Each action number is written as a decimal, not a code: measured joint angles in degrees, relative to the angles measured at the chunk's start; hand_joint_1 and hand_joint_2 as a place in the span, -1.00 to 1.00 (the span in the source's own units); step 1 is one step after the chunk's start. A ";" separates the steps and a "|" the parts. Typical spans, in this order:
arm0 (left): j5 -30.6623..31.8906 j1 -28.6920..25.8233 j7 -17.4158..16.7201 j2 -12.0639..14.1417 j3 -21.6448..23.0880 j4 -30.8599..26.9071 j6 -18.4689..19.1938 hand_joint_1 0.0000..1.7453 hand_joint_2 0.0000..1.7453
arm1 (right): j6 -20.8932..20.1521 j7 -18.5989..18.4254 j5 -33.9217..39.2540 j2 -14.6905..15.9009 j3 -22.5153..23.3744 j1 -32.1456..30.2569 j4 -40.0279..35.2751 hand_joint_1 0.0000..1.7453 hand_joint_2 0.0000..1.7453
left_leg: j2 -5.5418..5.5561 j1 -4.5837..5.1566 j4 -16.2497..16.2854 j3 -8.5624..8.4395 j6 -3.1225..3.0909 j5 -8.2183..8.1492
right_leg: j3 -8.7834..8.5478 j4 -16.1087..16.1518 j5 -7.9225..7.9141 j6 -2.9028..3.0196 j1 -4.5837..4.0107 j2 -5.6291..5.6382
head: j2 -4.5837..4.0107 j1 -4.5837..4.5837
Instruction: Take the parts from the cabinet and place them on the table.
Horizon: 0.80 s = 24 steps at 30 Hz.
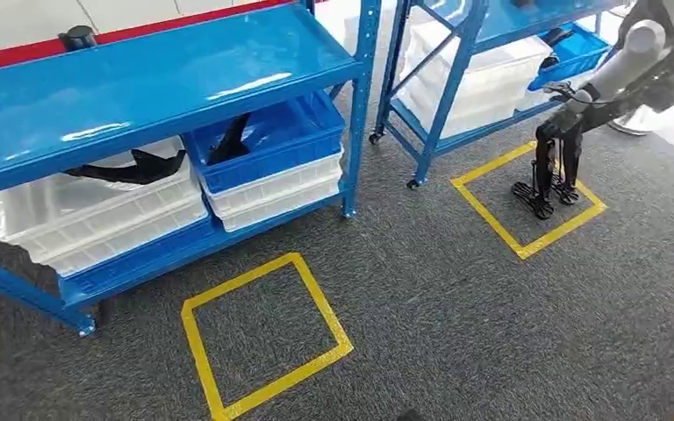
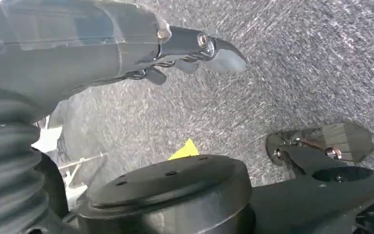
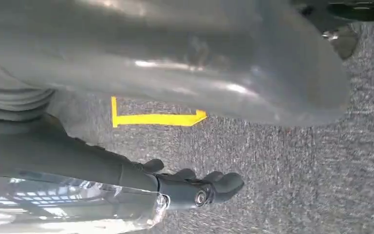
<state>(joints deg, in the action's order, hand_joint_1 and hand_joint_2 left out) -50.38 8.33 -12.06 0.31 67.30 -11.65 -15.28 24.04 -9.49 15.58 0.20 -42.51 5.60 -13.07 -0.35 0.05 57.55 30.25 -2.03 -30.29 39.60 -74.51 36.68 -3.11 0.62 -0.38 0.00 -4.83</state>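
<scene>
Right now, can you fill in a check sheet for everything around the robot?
Surface: grey carpet with yellow taped squares; no table seen.
Job's things: black parts lying in a white bin and a blue bin on the blue shelf rack.
Clutter: nothing seen.
Hands: left hand and right hand hang over carpet, fingers holding nothing.
Cables: nothing seen.
Surroundings: another robot stands at a second blue rack.

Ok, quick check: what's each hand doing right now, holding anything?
Left hand: holds nothing, hanging over the carpet; whether open or curled cannot be told.
Right hand: holds nothing, fingers extended, open.
</scene>
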 joint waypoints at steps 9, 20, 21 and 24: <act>-0.09 0.01 -0.20 -0.26 0.00 0.00 0.00 -1.00 -1.00 | 0.07 0.18 -0.02 0.04 -0.33 -0.11 0.00 -1.00 -1.00 | 4.68 -0.52 -0.02 0.22 2.24 -0.05 | -7.21 16.95 -8.29 1.90 -0.11 3.13 | 0.00 -0.33; -0.07 -0.38 -0.53 -0.11 0.00 0.02 -0.07 -1.00 -1.00 | -0.37 0.20 -0.07 0.09 -0.87 0.23 -0.02 -1.00 -1.00 | -4.06 -0.94 2.79 3.27 4.11 2.09 | -9.12 17.52 -7.12 2.31 0.37 -2.74 | 0.00 2.53; -0.07 -0.20 -0.52 -0.18 0.00 0.00 -0.07 -1.00 -1.00 | -0.37 0.20 -0.07 0.11 -0.87 0.28 0.00 -1.00 -1.00 | -6.28 0.01 1.74 2.89 4.10 0.94 | -9.09 17.11 -6.73 1.79 -0.15 -3.11 | 0.00 3.04; -0.07 -0.18 -0.52 -0.24 0.00 0.02 -0.02 -1.00 -1.00 | -0.37 0.13 -0.07 0.11 -0.92 0.23 0.02 -1.00 -1.00 | -3.80 -0.06 1.86 3.42 2.07 0.97 | -9.61 17.36 -6.46 1.29 -0.18 -5.23 | 0.00 2.62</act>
<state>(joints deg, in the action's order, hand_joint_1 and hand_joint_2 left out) -50.45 8.15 -12.59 0.07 67.30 -11.63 -15.30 23.67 -9.35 15.52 0.31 -43.43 5.83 -13.05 -4.15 -0.01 59.41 33.67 0.04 -29.31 29.98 -57.15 30.22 -1.82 0.44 -5.61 0.00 -2.21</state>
